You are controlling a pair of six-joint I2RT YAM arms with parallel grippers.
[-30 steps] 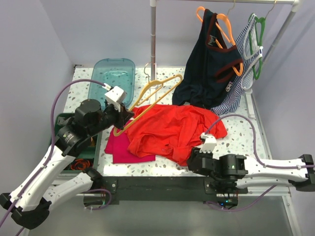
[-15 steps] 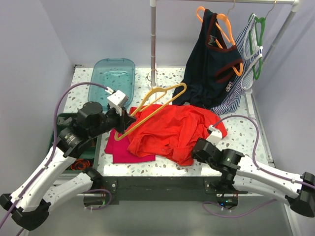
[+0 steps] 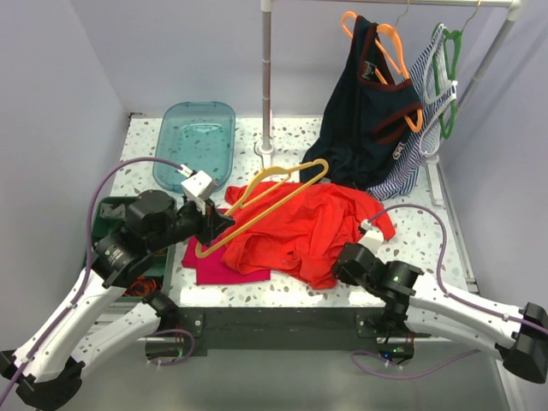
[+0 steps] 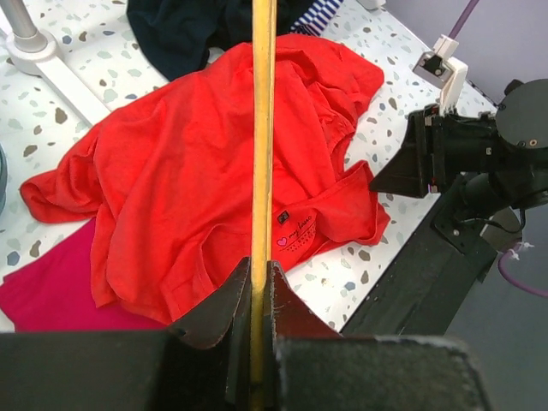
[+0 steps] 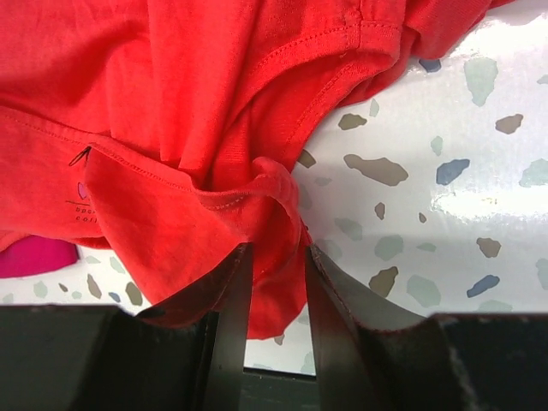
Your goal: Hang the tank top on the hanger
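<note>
Top: my left gripper [image 3: 214,226] is clamped on the hanger [image 3: 272,195], long axis running up-right over the crumpled tank top [image 3: 300,224]. Right gripper [image 3: 344,262] sits at its near hem.
Left wrist: hanger bar pinched, shirt beyond it.
Right wrist: jaws open around a hem fold.

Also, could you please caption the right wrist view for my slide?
Right pincer open around the red tank top's edge on a speckled table.

The pincer [image 5: 276,257] at 6 o'clock straddles a bunched hem fold of the tank top [image 5: 171,86], which fills the view from 9 to 1 o'clock. Speckled table [image 5: 445,171] shows at 3 o'clock; a magenta cloth [image 5: 30,255] peeks at 8 o'clock.
</note>
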